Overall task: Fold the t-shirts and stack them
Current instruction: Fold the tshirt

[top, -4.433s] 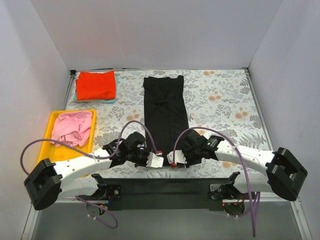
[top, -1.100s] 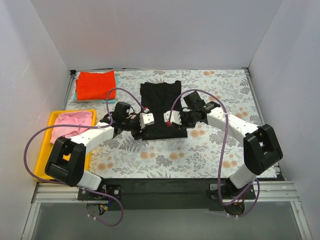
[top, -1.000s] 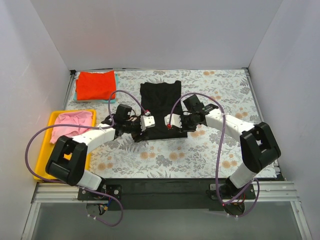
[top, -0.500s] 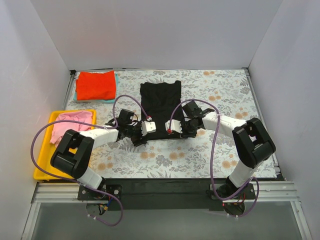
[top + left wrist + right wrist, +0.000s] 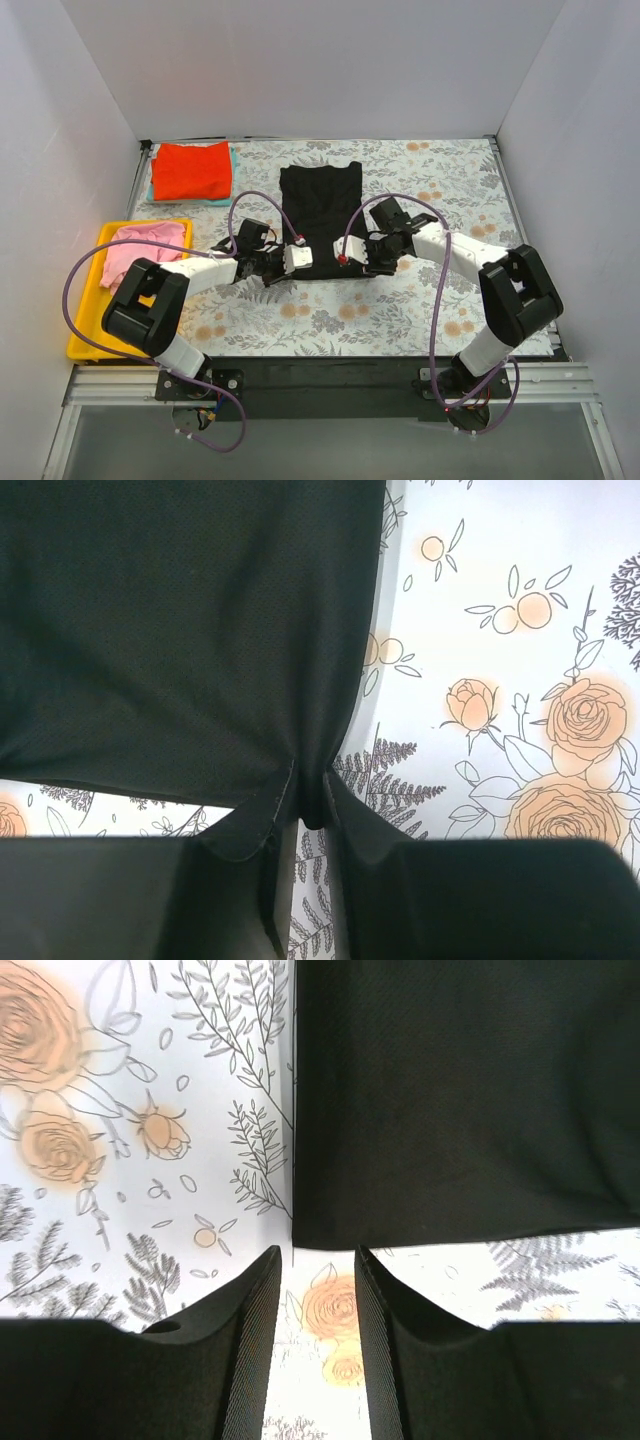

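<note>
The black t-shirt [image 5: 320, 210] lies folded into a short rectangle on the floral table cloth. My left gripper [image 5: 293, 258] is at its near left corner. In the left wrist view [image 5: 312, 810] it is shut on a puckered bit of the black cloth [image 5: 180, 630]. My right gripper [image 5: 350, 257] is at the near right corner, open and empty [image 5: 318, 1270]; the shirt's edge [image 5: 460, 1090] lies just ahead of its fingertips. The red-orange t-shirt [image 5: 190, 170] lies folded on the teal one [image 5: 232, 178] at the back left. The pink t-shirt [image 5: 140, 252] lies crumpled in the yellow tray.
The yellow tray [image 5: 90, 330] stands at the left edge of the table. The grey-and-orange floral table cloth [image 5: 440, 190] covers the table. White walls close in the back and both sides.
The long black t-shirt has been folded in half, its near end carried to the far end. Both grippers then came back to the near fold edge, and the right one now stands open.
</note>
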